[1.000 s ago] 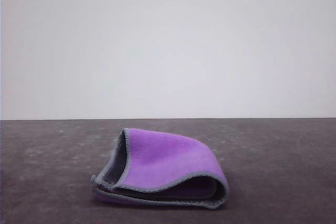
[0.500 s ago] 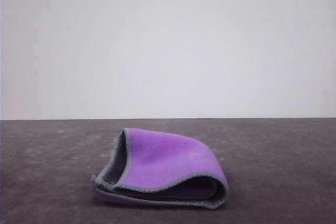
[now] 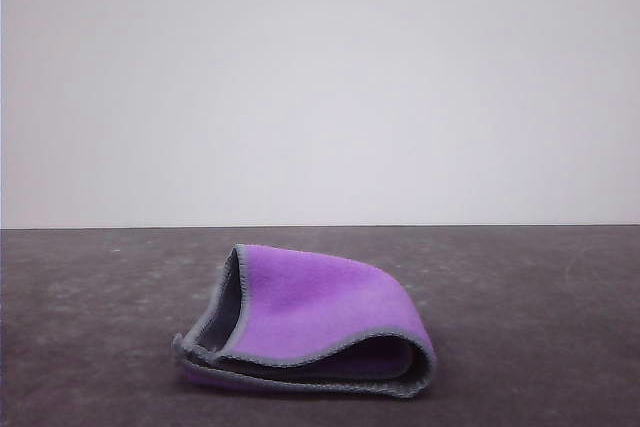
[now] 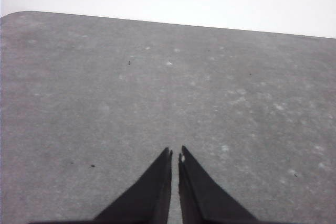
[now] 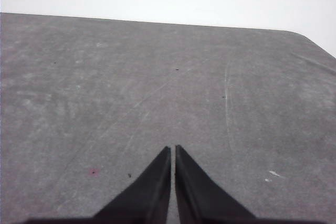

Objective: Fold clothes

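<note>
Lying near the front middle of the dark table [image 3: 90,287]: one cloth [image 3: 310,322], folded over itself, purple face outward, grey face showing at its left opening, grey stitched edging stacked in layers along the near side. Folded edge sits at the right, where the layers curve round, so the bundle is loosely doubled, not pressed flat. Left gripper [image 4: 175,156]: fingertips together, nothing between them, held above bare table. Right gripper [image 5: 173,150]: fingertips together, likewise empty, above bare table. Judgement: both arms are parked clear of the cloth because the folding looks finished or nearly so.
</note>
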Motion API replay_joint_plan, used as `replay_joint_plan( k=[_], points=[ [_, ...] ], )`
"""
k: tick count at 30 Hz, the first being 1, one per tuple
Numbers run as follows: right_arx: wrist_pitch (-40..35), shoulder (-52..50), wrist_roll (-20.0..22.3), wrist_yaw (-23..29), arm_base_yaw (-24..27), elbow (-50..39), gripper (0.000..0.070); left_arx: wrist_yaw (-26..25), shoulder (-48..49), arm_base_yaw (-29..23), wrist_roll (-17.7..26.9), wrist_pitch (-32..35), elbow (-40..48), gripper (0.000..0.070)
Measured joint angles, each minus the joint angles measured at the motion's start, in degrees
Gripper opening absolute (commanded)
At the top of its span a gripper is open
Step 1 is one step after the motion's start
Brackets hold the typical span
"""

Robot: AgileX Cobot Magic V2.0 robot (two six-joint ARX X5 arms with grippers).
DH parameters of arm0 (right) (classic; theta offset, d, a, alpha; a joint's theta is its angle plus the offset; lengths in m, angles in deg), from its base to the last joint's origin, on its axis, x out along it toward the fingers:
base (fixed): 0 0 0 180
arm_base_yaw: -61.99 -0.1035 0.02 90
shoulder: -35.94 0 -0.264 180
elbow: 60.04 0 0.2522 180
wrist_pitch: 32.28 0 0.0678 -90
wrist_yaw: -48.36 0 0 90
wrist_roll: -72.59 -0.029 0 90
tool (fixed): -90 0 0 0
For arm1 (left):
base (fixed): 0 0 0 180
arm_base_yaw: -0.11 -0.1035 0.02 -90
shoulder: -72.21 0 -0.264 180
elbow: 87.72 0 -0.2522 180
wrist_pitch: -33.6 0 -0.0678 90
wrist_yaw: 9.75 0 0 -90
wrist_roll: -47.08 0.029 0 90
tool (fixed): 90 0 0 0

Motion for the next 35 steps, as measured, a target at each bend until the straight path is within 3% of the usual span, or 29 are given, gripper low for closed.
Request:
replay_joint_plan(
  k=[35],
  points=[
    [0.0,0.0,0.01,0.0,0.0,-0.02,0.0011,0.0,0.0,0.0,-0.01,-0.01,0.0,0.0016]
  ],
)
